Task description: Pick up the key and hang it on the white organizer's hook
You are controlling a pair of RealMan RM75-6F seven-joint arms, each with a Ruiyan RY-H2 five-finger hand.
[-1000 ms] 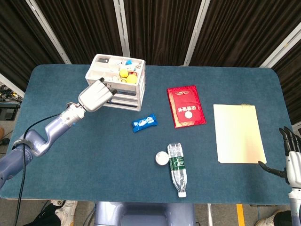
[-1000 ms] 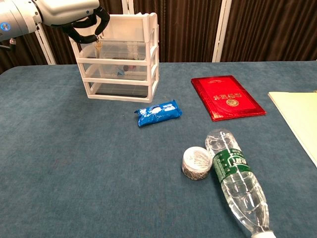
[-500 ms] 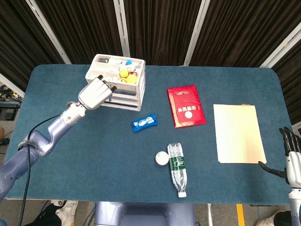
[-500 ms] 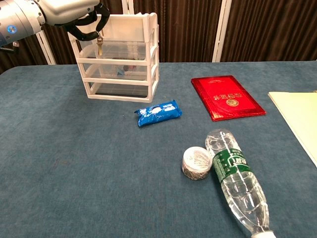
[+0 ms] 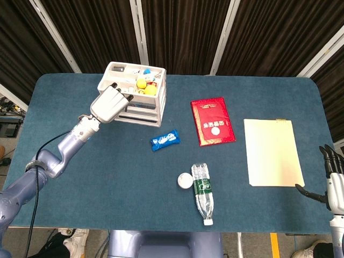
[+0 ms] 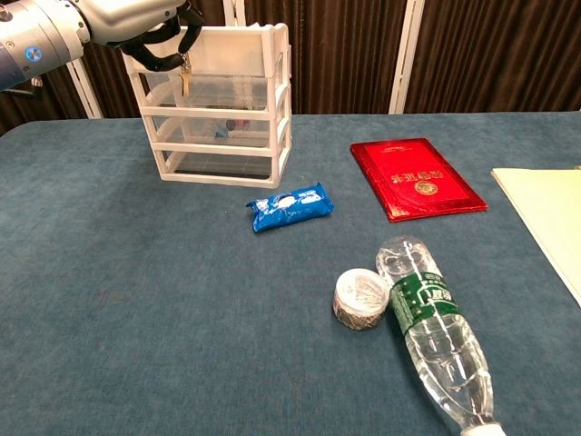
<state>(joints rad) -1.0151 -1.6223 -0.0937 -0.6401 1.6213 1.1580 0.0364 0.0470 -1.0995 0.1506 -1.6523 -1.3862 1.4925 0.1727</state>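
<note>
Up top in the head view, left hand (image 5: 110,104) sits against the white organizer (image 5: 141,107) front; key hidden there. Right hand (image 5: 332,180) idles at the table (image 5: 80,177) edge, fingers loosely apart, empty. Chest view: left hand (image 6: 150,23) fingers curl and pinch the key (image 6: 184,80), which dangles at the organizer's upper front corner. Hook not discernible. Risk: letting go before the ring seats, so the key drops.

Left hand (image 6: 150,32) pressed against white plastic drawer organizer (image 6: 222,109) front — blocked ahead; open blue table (image 6: 136,272) below and behind it — blue snack packet (image 6: 289,206) off right.
</note>
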